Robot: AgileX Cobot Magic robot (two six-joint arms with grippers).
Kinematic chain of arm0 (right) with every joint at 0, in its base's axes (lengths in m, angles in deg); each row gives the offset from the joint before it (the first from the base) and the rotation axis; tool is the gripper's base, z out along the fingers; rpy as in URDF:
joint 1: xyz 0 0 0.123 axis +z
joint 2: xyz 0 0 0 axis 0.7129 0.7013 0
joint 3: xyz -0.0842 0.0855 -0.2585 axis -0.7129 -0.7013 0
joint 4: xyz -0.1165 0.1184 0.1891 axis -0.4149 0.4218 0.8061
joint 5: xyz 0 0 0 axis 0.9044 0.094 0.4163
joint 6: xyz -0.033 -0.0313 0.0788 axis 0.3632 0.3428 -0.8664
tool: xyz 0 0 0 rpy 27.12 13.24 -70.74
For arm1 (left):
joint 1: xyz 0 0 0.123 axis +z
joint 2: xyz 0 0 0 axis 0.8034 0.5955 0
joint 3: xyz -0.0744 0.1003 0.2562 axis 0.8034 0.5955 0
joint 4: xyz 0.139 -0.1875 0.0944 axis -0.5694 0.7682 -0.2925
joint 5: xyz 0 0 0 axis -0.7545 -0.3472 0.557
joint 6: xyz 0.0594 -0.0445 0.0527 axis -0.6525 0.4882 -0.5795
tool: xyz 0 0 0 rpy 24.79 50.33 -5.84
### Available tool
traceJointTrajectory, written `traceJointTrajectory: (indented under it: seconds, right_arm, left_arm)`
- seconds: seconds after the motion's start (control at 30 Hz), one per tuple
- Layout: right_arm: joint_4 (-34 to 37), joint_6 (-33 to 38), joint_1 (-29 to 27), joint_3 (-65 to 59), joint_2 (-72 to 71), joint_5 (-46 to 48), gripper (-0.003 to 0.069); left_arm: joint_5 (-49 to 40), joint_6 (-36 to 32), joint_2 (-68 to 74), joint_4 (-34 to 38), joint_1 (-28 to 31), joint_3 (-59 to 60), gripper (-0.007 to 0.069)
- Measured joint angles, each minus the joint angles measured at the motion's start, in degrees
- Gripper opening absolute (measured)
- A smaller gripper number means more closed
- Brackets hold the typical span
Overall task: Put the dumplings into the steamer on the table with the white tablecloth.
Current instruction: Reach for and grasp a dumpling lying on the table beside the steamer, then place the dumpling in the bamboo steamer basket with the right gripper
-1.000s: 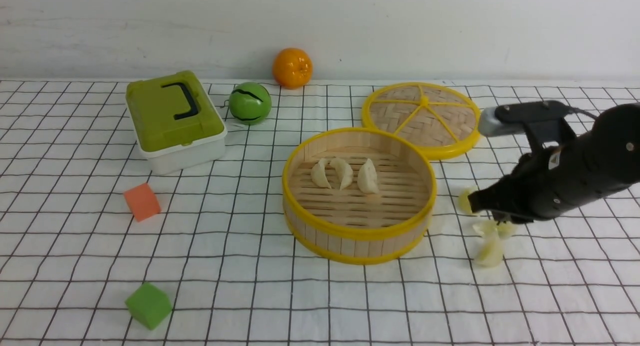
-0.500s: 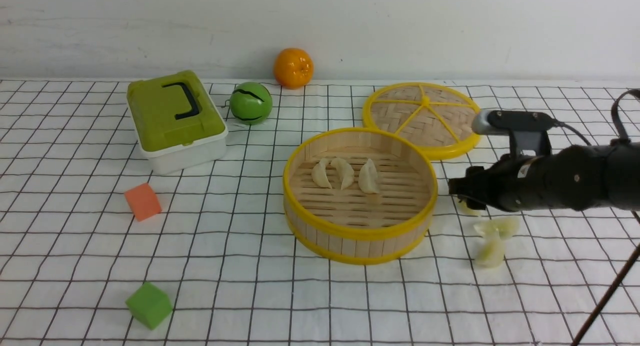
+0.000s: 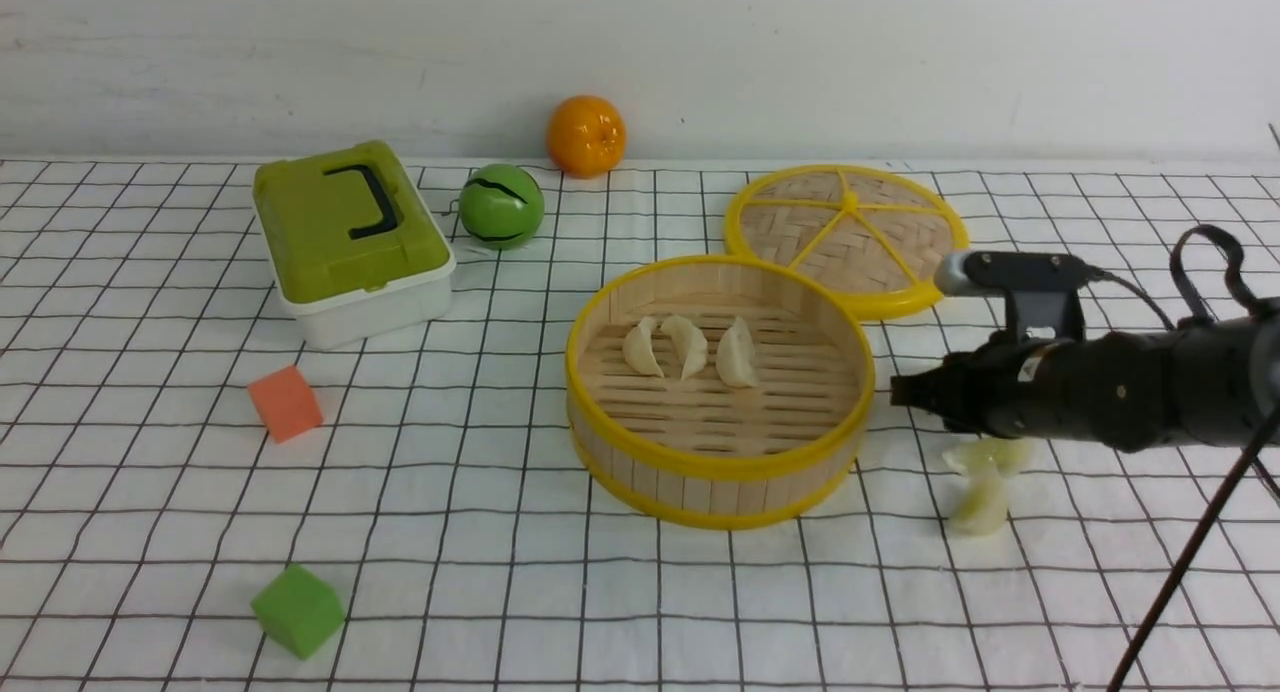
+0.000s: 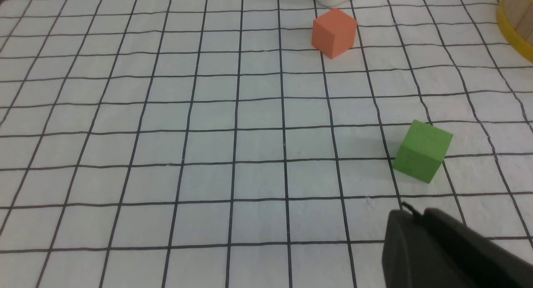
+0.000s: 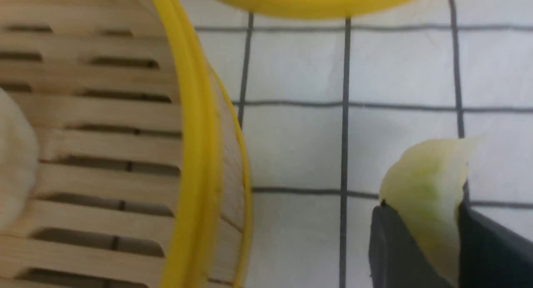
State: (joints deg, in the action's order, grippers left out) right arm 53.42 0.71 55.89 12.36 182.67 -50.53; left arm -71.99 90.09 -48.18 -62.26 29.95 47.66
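So, nearest me and well to the left of the steamer (image 3: 720,467), my left claw (image 4: 416,234) hung over the white tablecloth (image 3: 600,592), closed down and empty as far as I could judge. It had no part in this carry, so it sat out of the way beside the green cube (image 4: 422,150). Just right of the steamer, two loose dumplings (image 3: 980,492) lay touching each other on the table (image 3: 1100,592), next in line by my reckoning.

Above them, close to the steamer's right wall, my right claw (image 3: 905,392) was closed on a pale green dumpling (image 5: 429,184). I had it pinched across the belly with its crest poking out past the tips, a hold I judged would let it drop clean over the slats. The arm lay nearly level and pointed at the steamer, so the claw could pass over the yellow rim.

Inside, three cream dumplings (image 3: 688,350) sat in a row toward the far side, leaving the near floor free. Behind the steamer the lid (image 3: 845,234) lay flat, off and out of the way.

The front view gave the whole layout but hid the carried dumpling behind the dark claw. Only the right wrist view showed it gripped and not yet past the rim. The left wrist view alone showed my left claw.
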Motion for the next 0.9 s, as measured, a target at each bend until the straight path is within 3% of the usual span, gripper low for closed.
traceJointTrajectory:
  seconds: [0.27,0.4,0.6,0.9]
  right_arm:
    - [-0.1,-1.1,1.1,0.0,-12.1,0.5,0.0159]
    - [-0.1,-3.3,7.2,0.0,-14.5,4.0,0.0159]
    - [0.2,-6.7,18.6,0.0,-9.9,2.2,0.0159]
    - [-0.4,-15.1,20.6,5.2,0.9,-1.9,0.0159]
  left_arm:
    - [0.0,0.0,0.0,0.0,0.0,0.0,0.0038]
    - [0.4,0.0,0.0,0.0,0.0,0.0,0.0039]
    - [0.7,0.1,0.0,0.0,0.0,0.0,0.0041]
    - [0.8,0.1,0.0,0.0,0.0,0.0,0.0054]
